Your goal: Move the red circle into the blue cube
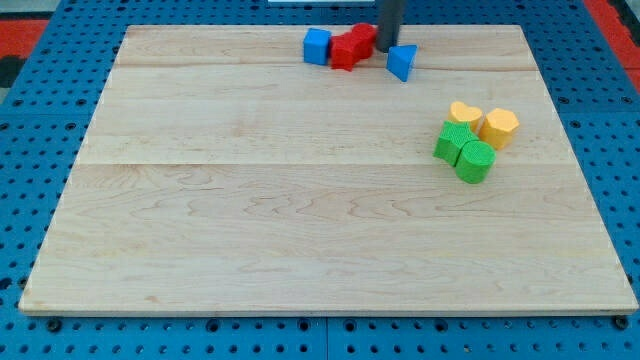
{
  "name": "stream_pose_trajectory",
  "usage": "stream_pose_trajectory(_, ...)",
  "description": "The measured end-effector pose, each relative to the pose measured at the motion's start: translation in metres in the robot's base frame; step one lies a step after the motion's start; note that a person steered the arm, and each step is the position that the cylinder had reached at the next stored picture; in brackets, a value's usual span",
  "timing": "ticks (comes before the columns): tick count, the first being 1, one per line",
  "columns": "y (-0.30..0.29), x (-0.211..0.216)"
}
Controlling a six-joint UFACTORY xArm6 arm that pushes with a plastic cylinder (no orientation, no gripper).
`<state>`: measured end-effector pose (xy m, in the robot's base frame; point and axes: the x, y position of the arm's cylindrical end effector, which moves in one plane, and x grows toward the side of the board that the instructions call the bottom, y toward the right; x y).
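Note:
The blue cube sits near the view's top edge of the wooden board. A red block touches its right side. A second red block, rounder in outline, touches that one's upper right. I cannot tell for certain which of the two is the circle. My dark rod comes down from the view's top, and my tip is right beside the second red block's right side. A blue triangular block lies just right of and below my tip.
At the view's right, two yellow blocks and two green blocks stand clustered and touching. A blue pegboard surrounds the board.

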<state>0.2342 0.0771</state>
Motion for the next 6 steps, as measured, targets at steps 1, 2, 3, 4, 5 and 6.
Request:
stream_pose_trajectory(1,0.03,-0.001)
stream_pose_trajectory(2,0.025,-0.031)
stream_pose_trajectory(3,-0.051,-0.022)
stream_pose_trajectory(4,-0.097,0.003)
stream_pose_trajectory(5,-0.11,0.009)
stream_pose_trajectory(6,-0.173,0.01)
